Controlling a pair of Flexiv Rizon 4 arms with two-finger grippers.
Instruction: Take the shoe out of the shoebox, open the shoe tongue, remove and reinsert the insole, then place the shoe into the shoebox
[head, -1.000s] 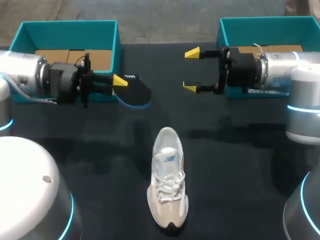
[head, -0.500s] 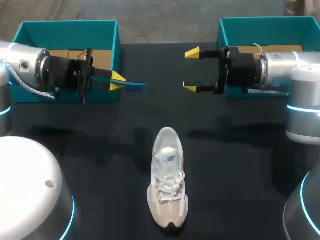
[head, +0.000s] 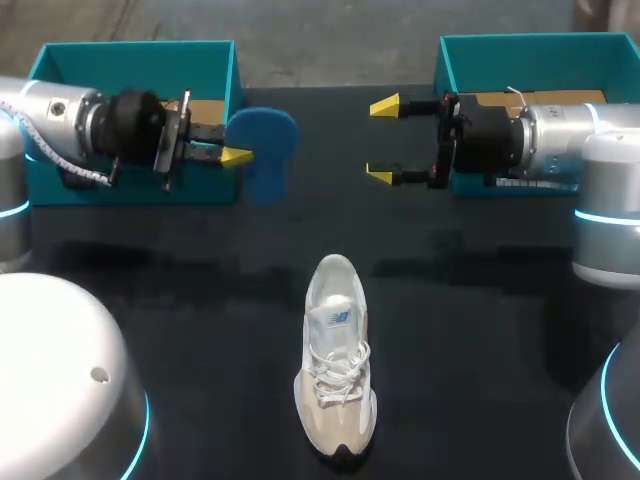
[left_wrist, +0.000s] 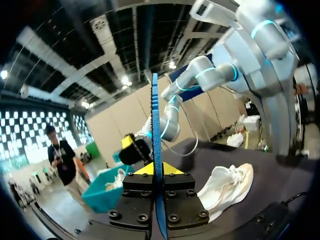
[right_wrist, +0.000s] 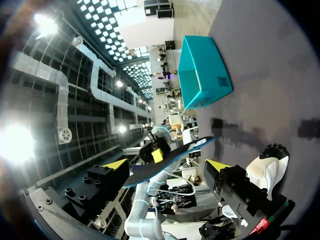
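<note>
The white shoe (head: 335, 365) lies on the black table (head: 470, 330) near 6 o'clock, toe toward 6, with a blue logo on its tongue (too small to read). At its 11 o'clock the left gripper (head: 232, 155) is clamped on the blue insole (head: 262, 140). At 1 o'clock the right gripper (head: 383, 140) hangs spread wide, holding nothing. The left shoebox (head: 140, 55) sits at 10 o'clock and the right shoebox (head: 520, 45) at 2.

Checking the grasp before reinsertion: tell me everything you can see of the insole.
The insole is a thin, flat blue sheet, foam-like by its look, with one rounded end. It is out of the shoe and held above the table by the left tool, which is shut on it from both sides. The head view shows its broad face. In the left wrist view it stands edge-on between the fingers. It hangs near the left shoebox, and nothing else is seen touching it.
</note>
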